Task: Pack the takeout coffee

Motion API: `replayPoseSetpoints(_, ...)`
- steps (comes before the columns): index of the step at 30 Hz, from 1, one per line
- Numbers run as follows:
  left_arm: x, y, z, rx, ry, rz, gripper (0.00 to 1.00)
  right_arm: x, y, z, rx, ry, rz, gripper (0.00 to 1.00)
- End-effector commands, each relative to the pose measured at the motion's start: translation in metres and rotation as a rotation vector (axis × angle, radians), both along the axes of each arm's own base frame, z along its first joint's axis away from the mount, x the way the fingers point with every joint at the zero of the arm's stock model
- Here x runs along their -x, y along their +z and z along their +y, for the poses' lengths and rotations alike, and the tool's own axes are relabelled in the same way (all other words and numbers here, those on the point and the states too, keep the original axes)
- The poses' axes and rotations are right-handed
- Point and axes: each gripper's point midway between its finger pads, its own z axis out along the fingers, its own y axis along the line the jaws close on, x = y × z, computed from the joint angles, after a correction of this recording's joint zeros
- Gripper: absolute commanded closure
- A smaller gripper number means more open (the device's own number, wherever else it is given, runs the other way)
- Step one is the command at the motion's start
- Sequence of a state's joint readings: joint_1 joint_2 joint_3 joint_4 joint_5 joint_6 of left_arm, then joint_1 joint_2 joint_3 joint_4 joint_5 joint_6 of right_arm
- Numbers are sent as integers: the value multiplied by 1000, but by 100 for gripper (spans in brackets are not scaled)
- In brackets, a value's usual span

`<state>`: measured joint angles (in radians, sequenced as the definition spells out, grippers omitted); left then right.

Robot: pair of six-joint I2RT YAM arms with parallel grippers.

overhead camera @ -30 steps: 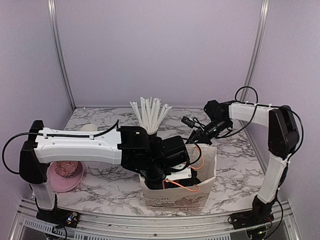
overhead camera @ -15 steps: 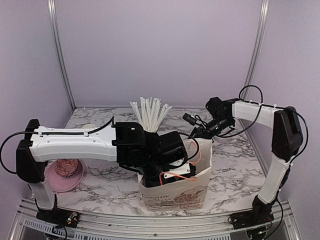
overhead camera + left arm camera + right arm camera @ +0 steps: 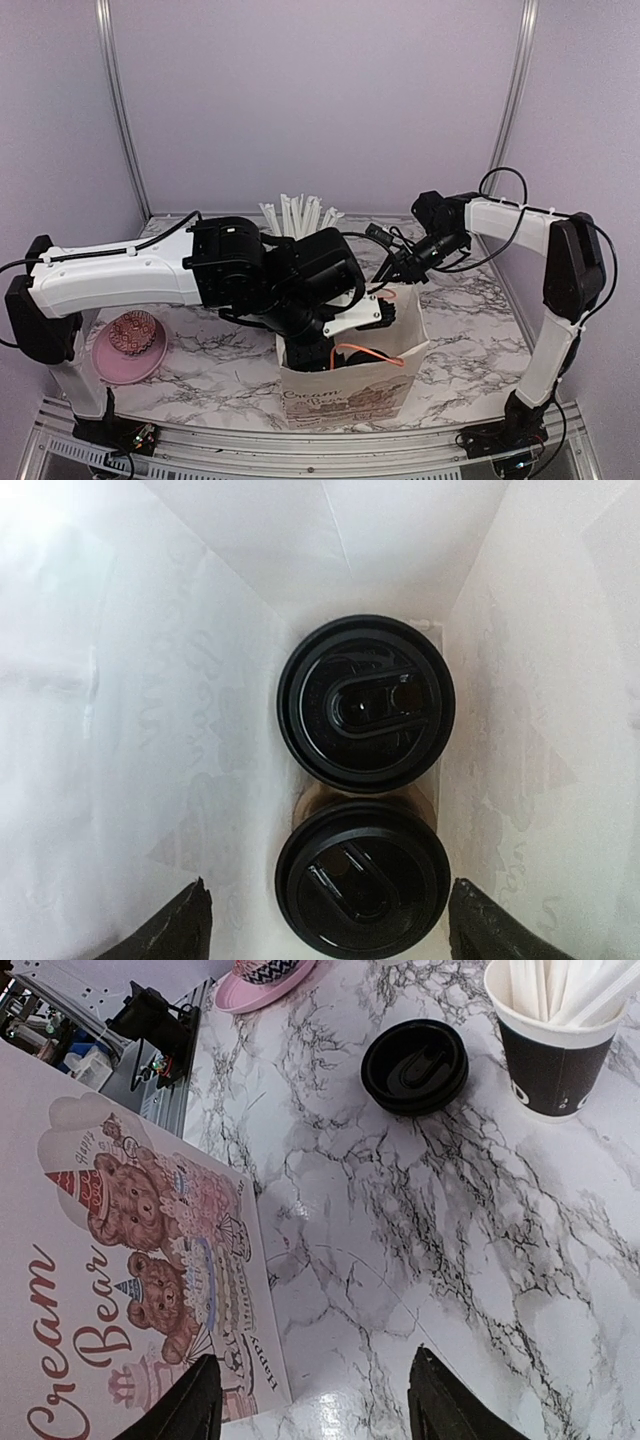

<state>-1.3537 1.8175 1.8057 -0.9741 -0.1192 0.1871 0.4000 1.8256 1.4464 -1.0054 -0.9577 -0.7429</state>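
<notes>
The takeout coffee is two cups with round black lids, the far cup (image 3: 365, 703) and the near cup (image 3: 362, 878), standing upright side by side at the bottom of a white paper bag (image 3: 345, 395). My left gripper (image 3: 330, 908) hangs open over the near cup, one fingertip on either side of its lid and clear of it. In the top view the left gripper (image 3: 322, 345) is at the bag's mouth. My right gripper (image 3: 392, 272) is open and holds nothing, by the bag's upper right edge. In the right wrist view the right gripper (image 3: 315, 1400) is over bare marble beside the bag's printed face (image 3: 120, 1260).
A black cup of white straws (image 3: 555, 1050) stands behind the bag, with a loose black lid (image 3: 415, 1065) on the marble next to it. A pink plate (image 3: 125, 350) with a patterned cup lies at the left. Purple walls close in the table.
My left gripper has risen from deep in the bag towards its mouth and its jaws have spread wider. The bag has tilted slightly. The right gripper has barely moved.
</notes>
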Motion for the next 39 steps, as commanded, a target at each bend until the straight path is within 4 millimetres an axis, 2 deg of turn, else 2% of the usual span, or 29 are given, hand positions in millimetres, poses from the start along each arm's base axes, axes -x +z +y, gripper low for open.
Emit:
replayPoseSetpoints(1,-9,39,6,71,14,-71,17,-3,16,2,-3,14,-37,39)
replayPoseSetpoints(8,-17,69,9,131,27,-139,18,-2,35,0,-4,18,-68,38)
replayPoseSetpoints(13,-13,107,9,236,12,-152,19,-1,42,-1,-5,17,-86,38)
replayPoseSetpoints(18,-9,154,11,366,-8,-170,22,0,49,-1,-13,18,-95,38)
replayPoseSetpoints(22,-21,190,24,450,45,-255,25,-4,64,-1,-27,7,-137,38)
replayPoseSetpoints(26,-62,211,50,482,224,-398,27,-15,85,0,-22,-28,-192,43)
replayPoseSetpoints(29,-103,214,80,481,413,-435,29,-24,107,-6,-29,-64,-253,44)
replayPoseSetpoints(31,-131,207,102,459,533,-446,33,-28,121,-10,-36,-87,-300,45)
replayPoseSetpoints(35,-188,175,147,419,782,-413,44,-40,135,-25,-52,-170,-365,46)
replayPoseSetpoints(37,-212,163,161,454,880,-353,45,-50,135,-37,-55,-230,-382,45)
replayPoseSetpoints(39,-234,150,167,511,949,-264,45,-58,135,-44,-49,-274,-386,44)
